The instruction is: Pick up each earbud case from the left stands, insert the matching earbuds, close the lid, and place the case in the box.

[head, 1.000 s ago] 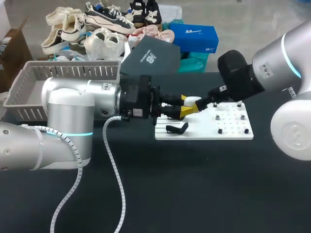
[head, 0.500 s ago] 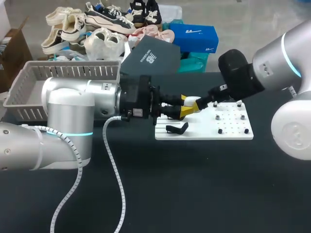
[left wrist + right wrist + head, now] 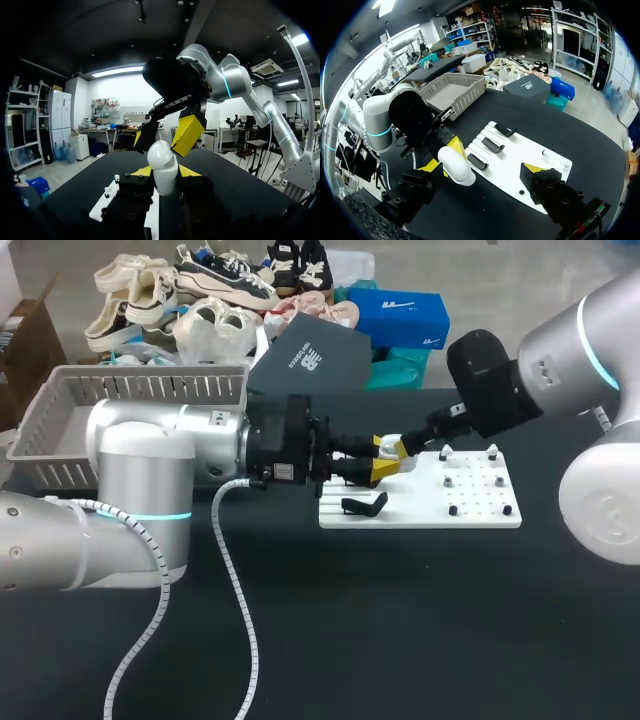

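A white earbud case [image 3: 162,167] stands upright between the yellow tips of my left gripper [image 3: 385,462], which is shut on it above the left end of the white board [image 3: 420,512]. My right gripper [image 3: 165,137] hangs wide open just beyond and above the case, its yellow fingertips [image 3: 187,135] either side of the case's top without touching it. In the right wrist view the case [image 3: 454,166] sits close to one finger of my right gripper [image 3: 483,167]. A black stand [image 3: 363,505] rests on the board under the left gripper. Small pegs [image 3: 470,485] dot the board's right half.
A grey slatted basket [image 3: 50,425] stands at the table's back left, behind my left arm. Several black stands [image 3: 490,145] lie in a row on the board's left part. The dark table in front of the board is bare.
My right gripper has lifted and drawn slightly toward the back, staying open by the case. The left gripper has kept still, and the case's lid has come open.
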{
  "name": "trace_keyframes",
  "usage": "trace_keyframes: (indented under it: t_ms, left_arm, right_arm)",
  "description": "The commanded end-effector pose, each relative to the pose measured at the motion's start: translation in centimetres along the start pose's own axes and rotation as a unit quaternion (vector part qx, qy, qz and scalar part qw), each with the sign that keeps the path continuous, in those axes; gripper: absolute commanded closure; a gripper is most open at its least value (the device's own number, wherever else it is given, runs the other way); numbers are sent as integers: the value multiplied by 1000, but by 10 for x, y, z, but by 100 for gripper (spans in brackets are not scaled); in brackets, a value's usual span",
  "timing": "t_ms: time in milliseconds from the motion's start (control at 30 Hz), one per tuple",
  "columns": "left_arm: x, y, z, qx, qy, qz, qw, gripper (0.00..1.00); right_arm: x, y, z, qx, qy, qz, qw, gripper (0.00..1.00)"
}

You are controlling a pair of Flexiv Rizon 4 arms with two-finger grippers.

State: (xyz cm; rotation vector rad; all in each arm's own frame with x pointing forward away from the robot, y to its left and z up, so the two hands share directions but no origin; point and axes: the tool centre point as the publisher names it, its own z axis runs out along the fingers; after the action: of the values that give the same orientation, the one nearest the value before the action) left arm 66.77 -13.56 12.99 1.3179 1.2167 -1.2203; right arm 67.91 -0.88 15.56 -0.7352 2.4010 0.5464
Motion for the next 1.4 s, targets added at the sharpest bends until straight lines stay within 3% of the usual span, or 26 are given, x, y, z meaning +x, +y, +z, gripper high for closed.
trace_keyframes:
  t_ms: [33,233,433,667,833,1067,1133,1233,1400]
  left_arm:
    - [0,2,0,2,0,0,1000,100]
    - [0,2,0,2,0,0,1000,100]
    - [0,2,0,2,0,0,1000,100]
    - [0,2,0,2,0,0,1000,100]
    - [0,2,0,2,0,0,1000,100]
    - [0,2,0,2,0,0,1000,100]
    - [0,2,0,2,0,0,1000,100]
    - [0,2,0,2,0,0,1000,100]
    - [0,2,0,2,0,0,1000,100]
  right_arm:
    - [-5,0,-2,21,-2,-2,1000,0]
    - [-11,-14,-16,48,-10,2,999,0]
    - [-10,-39,-29,114,-3,1,993,0]
    - [8,-83,-26,238,49,-16,970,0]
    - [24,-108,-17,290,92,-21,952,0]
    - [36,-132,0,329,151,-12,932,0]
    - [37,-137,5,336,165,-6,927,8]
    - [37,-144,13,340,179,6,923,7]
    - [36,-154,26,345,197,21,918,15]
